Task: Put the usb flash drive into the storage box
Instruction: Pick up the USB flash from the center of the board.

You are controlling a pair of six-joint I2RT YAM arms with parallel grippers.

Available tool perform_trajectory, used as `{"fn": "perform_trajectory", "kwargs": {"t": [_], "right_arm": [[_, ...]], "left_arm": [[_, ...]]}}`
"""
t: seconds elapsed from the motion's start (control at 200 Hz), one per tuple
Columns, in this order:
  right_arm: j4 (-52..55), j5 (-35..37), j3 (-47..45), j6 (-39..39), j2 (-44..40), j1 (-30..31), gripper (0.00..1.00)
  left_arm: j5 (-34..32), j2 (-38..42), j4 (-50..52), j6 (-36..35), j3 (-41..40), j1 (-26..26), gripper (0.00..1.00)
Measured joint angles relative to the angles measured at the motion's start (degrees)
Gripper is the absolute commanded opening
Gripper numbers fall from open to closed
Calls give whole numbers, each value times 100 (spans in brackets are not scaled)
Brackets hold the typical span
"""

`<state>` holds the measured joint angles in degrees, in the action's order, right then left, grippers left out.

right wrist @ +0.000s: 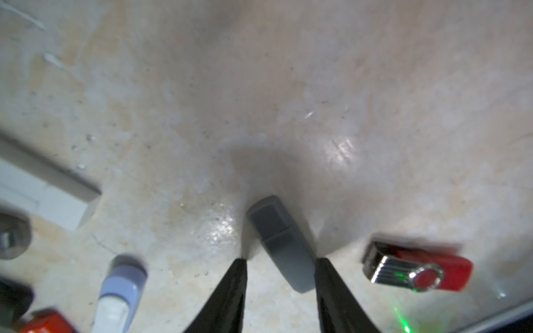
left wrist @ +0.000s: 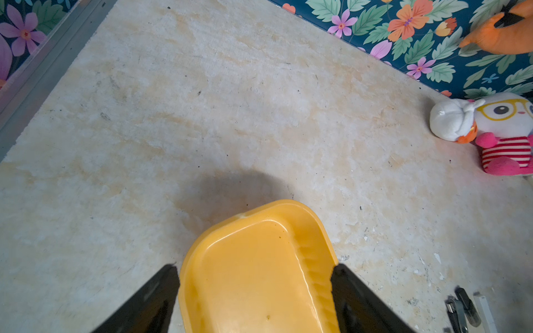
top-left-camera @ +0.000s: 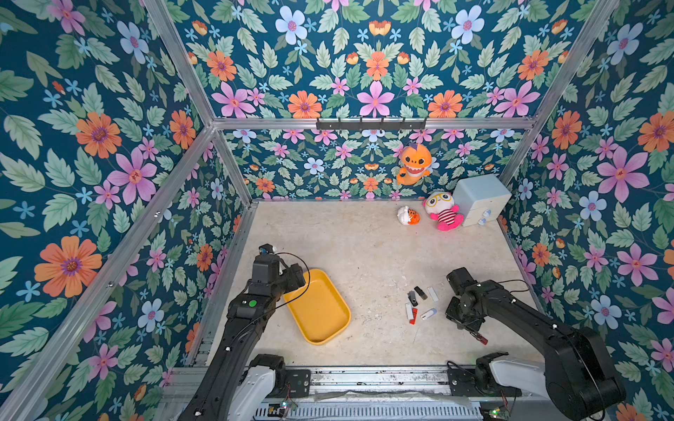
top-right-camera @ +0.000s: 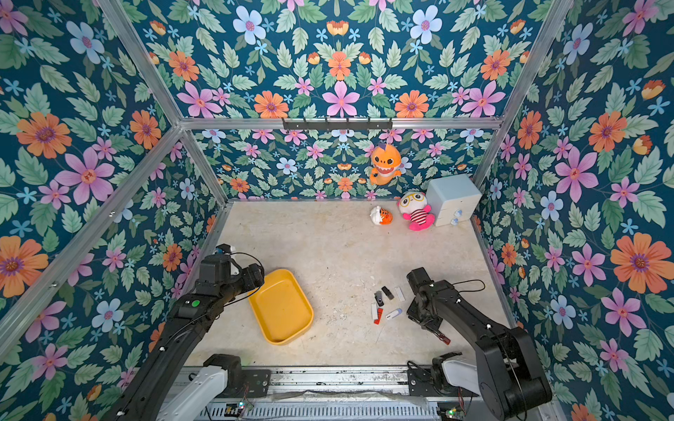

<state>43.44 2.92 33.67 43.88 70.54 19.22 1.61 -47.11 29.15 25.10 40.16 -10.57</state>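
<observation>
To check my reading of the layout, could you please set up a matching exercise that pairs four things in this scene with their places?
Things:
1. storage box
2. grey flash drive
3. orange plush
4. drawer cabinet

Places:
A. hanging from the hook rail
B. far right corner of the table
C. close by the left gripper
D. between the fingers of the right gripper

Pairs: 1-C, 2-D, 3-A, 4-B

Nothing here can be read: no lettering, brand, number or sign. The grey usb flash drive (right wrist: pixel 281 245) and the red flash drive (right wrist: pixel 432 274) are blurred. The storage box (left wrist: pixel 288 206) is plain yellow plastic.
</observation>
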Motion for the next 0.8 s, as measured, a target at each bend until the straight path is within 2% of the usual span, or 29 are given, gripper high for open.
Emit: {"fn": "perform_trajectory", "kwargs": {"t": [0.215, 0.48, 0.71, 0.805], "right_arm": [[-31, -142, 234, -2, -42, 11, 52], [55, 166, 267, -4, 136, -26, 54], [-15, 155, 105, -26, 385, -26, 52], [-57, 114, 101, -50, 398, -31, 46]], "left_arm": [[0, -46, 0, 0, 0, -15, 88], [0, -103, 2, 0, 0, -28, 88], [20, -170, 2, 0, 0, -28, 88], [20, -175, 0, 0, 0, -28, 88]]}}
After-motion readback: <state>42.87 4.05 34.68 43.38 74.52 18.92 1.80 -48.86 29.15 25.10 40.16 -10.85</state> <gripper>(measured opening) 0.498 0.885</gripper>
